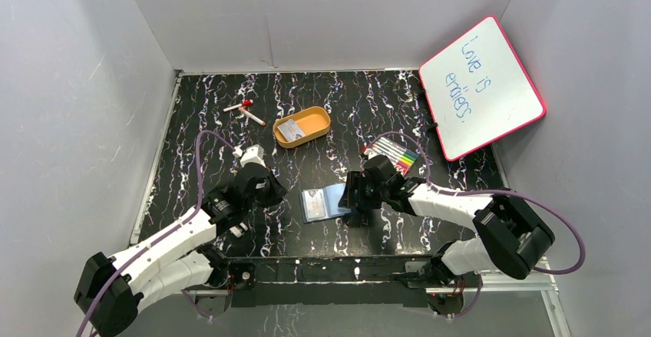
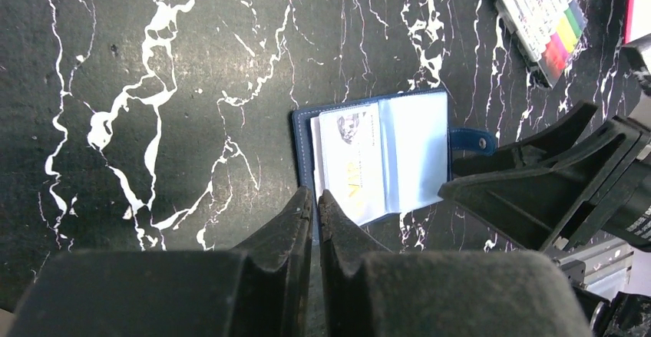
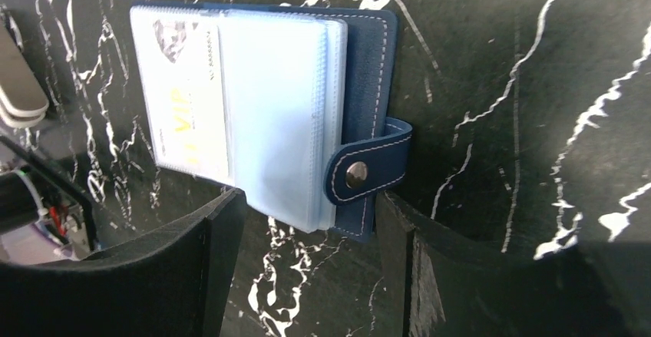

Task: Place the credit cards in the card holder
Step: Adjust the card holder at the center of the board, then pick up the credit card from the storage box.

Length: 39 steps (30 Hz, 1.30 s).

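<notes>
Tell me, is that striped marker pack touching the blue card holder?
Apart. The left wrist view shows a stretch of bare marbled table between the marker pack and the card holder, snap tab included.

card holder (image 2: 414, 149) lies open and flat, navy cover down, clear sleeves up, snap tab loose. Pale VIP-printed card (image 2: 351, 160) at its left page. Second card (image 1: 292, 130) lies in the orange tray (image 1: 315, 120).

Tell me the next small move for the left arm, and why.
Probably open the left gripper and draw it back to the left, away from the card holder. A VIP card already sits in the open card holder, which the open right gripper straddles.
</notes>
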{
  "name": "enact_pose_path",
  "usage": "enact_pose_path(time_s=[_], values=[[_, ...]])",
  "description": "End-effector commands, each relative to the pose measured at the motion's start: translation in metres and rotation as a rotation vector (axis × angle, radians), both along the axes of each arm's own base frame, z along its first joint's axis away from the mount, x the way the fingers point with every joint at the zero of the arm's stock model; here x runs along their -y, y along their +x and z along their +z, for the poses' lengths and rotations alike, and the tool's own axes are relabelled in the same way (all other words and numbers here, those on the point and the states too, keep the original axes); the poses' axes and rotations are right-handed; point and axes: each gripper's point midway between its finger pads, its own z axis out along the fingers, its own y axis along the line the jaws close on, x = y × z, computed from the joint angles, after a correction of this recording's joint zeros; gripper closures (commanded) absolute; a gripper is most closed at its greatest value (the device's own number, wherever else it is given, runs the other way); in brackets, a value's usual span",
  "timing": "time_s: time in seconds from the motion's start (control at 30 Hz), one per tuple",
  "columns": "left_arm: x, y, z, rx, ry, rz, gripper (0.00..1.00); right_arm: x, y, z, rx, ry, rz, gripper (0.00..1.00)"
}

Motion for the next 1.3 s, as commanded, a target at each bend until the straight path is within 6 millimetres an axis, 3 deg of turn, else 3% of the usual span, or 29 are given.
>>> enact_pose_path(time_s=[0.0,0.17,0.3,0.4,0.57,0.73,0.93,1.1,1.27], values=[[-0.007,0.012,0.024,0.071,0.016,0.041,0.92,-0.015,-0.007,0.02,0.0,0.097,0.024,0.29],[-0.016,0.022,0.037,0.109,0.051,0.091,0.83,-0.004,0.006,0.056,0.101,0.06,-0.006,0.29],[-0.018,0.043,0.061,0.159,0.076,0.13,0.62,0.009,0.031,0.093,0.243,-0.014,-0.055,0.29],[-0.022,0.065,0.066,0.123,0.115,0.169,0.49,0.008,0.049,0.113,0.319,-0.038,-0.07,0.29],[-0.04,0.096,0.053,-0.017,0.026,0.257,0.48,-0.021,0.097,0.137,0.406,-0.024,-0.03,0.31],[-0.044,0.091,0.04,-0.078,-0.034,0.24,0.51,-0.063,0.163,0.164,0.439,0.195,0.032,0.33],[-0.051,0.066,0.032,-0.072,-0.025,0.205,0.5,-0.105,0.226,0.158,0.494,0.242,0.093,0.31],[-0.061,0.051,0.029,-0.054,-0.003,0.2,0.5,-0.13,0.261,0.147,0.529,0.241,0.14,0.3],[-0.066,0.045,0.026,-0.039,0.011,0.196,0.49,-0.144,0.288,0.115,0.518,0.184,0.165,0.29]])
